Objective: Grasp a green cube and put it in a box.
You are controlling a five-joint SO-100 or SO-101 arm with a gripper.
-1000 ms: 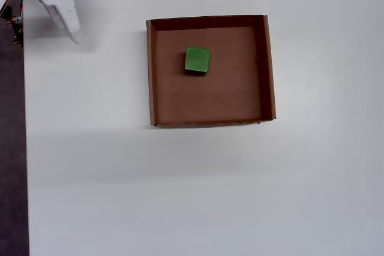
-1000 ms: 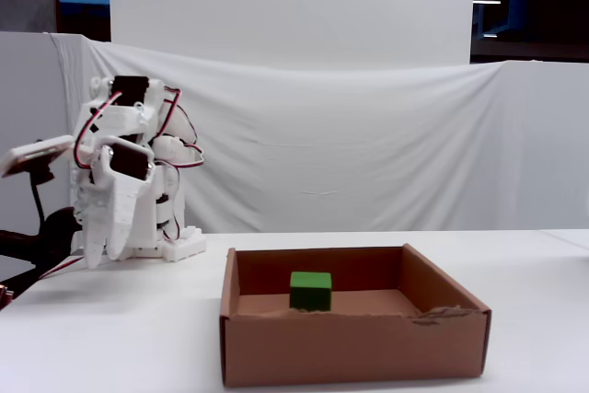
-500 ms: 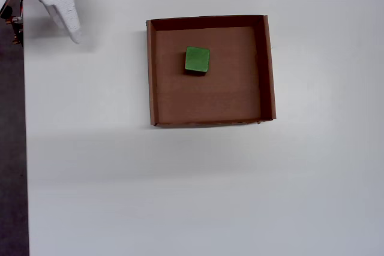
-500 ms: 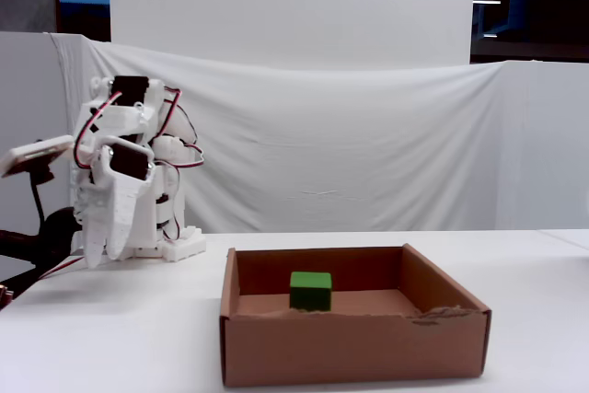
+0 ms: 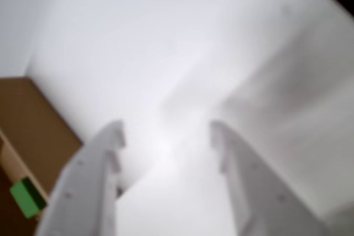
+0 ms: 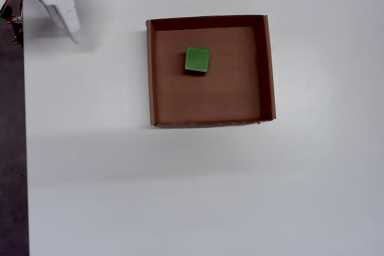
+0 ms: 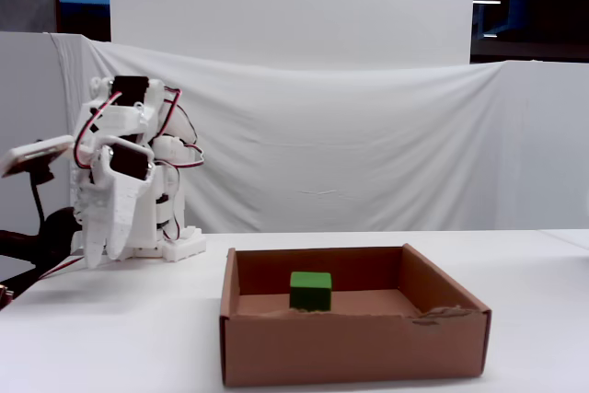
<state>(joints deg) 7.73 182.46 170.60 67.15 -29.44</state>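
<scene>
The green cube [image 6: 197,60] sits flat on the bottom of the box [image 6: 151,76], apart from all four walls. In the overhead view it lies toward the box's upper edge and slightly left of centre, nearer the upper-left corner than any other. In the fixed view the cube [image 7: 310,291] stands upright behind the box's near wall [image 7: 354,347], whose top edge is torn and crumpled toward the right.

The box rests on the white table [image 6: 180,190], in the upper middle part of the surface as the overhead view shows it.

The gripper [image 6: 75,39] hangs at the table's upper-left corner in the overhead view, well apart from the box, its white fingers pointing down toward the surface. In the fixed view the arm is folded up at the far left edge of the table with the gripper [image 7: 101,260] low beside its base. The blurred wrist view shows the gripper [image 5: 166,134] released, its two fingers spread with bare table between them and grasping nothing; the box [image 5: 33,125] and cube [image 5: 25,197] appear at the lower left of that view.
</scene>
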